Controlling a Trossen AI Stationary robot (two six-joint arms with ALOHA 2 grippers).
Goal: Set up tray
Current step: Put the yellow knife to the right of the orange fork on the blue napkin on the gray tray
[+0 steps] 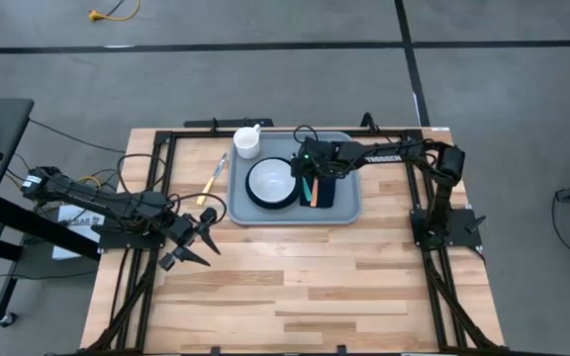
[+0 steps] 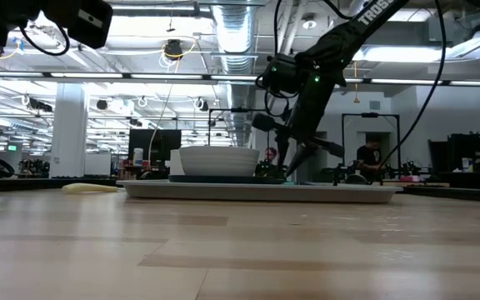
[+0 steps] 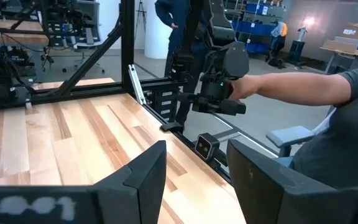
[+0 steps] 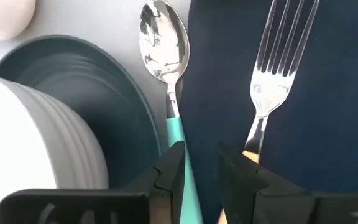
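Observation:
The grey-blue tray (image 1: 344, 213) lies at the table's far middle. On it a white bowl (image 1: 271, 179) sits on a dark teal plate (image 4: 114, 99), beside a navy napkin (image 4: 229, 74). A fork (image 4: 272, 74) lies on the napkin. A teal-handled spoon (image 4: 162, 37) lies on the tray between plate and napkin. My right gripper (image 4: 201, 158) is open and low over the spoon's handle, one finger on each side. My left gripper (image 1: 198, 237) hangs open over the table's left part, touching nothing. My right gripper comes from above, pointing down, with its fingers across the spoon's teal handle (image 4: 178, 134). The handle runs close along the inner side of one finger (image 4: 169, 168), and a gap shows to the other. I cannot tell whether it touches. The spoon lies flat on the tray.
A white mug (image 1: 248, 140) stands at the tray's far left corner. A yellow-handled knife (image 1: 211, 184) lies on the wood left of the tray. Bare wood fills the near half (image 1: 315, 287). Beyond the table's edge a person's arm (image 3: 291, 84) reaches toward a dark device.

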